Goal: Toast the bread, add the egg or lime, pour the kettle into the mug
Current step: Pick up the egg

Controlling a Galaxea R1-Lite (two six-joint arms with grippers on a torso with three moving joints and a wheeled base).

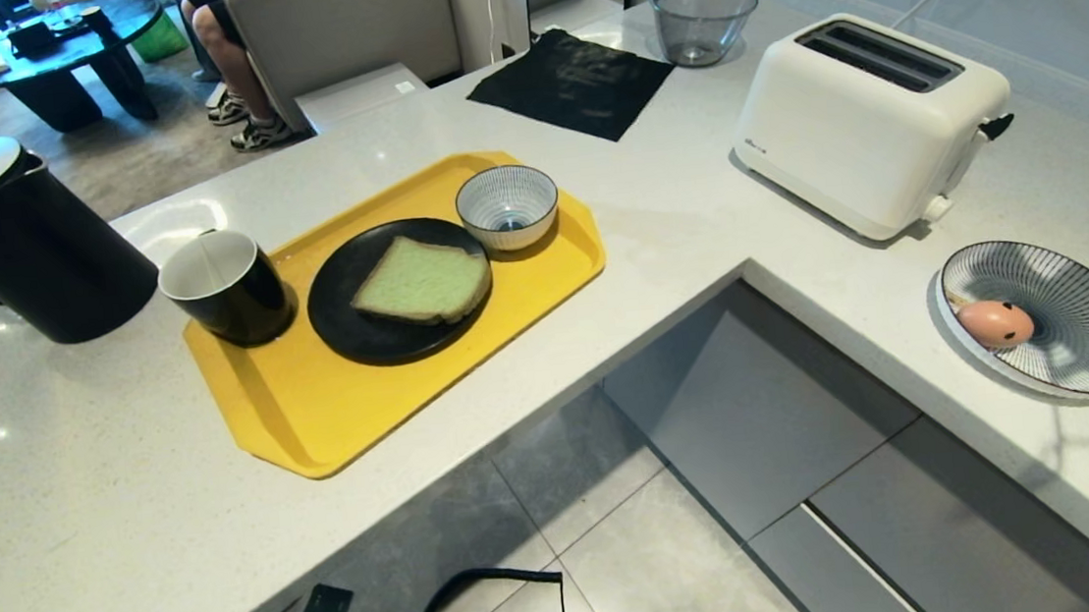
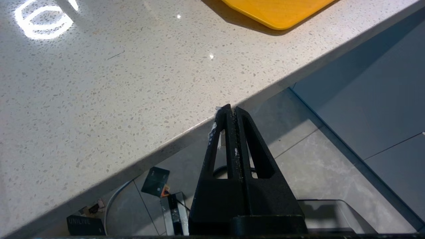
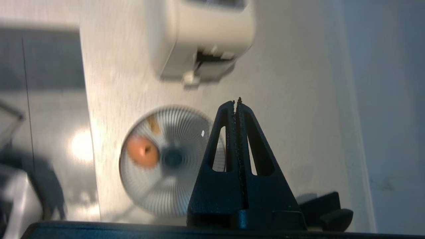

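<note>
The bread [image 1: 422, 281], a thick square-ish slice with a pale green crumb and light brown crust, is lying flat on a black plate [image 1: 348, 313] on a yellow tray [image 1: 317, 415]. The mug [image 1: 225, 286], glossy black outside and white inside, is standing upright on the tray's left part, just beside the plate. The kettle [image 1: 17, 244], tall, matte black, lid on, is standing upright on the table [image 1: 79, 504] left of the mug. The egg [image 1: 995, 323], pinkish-salmon with small dark marks, is resting inside a striped dish [image 1: 1088, 318] on the right.
</note>
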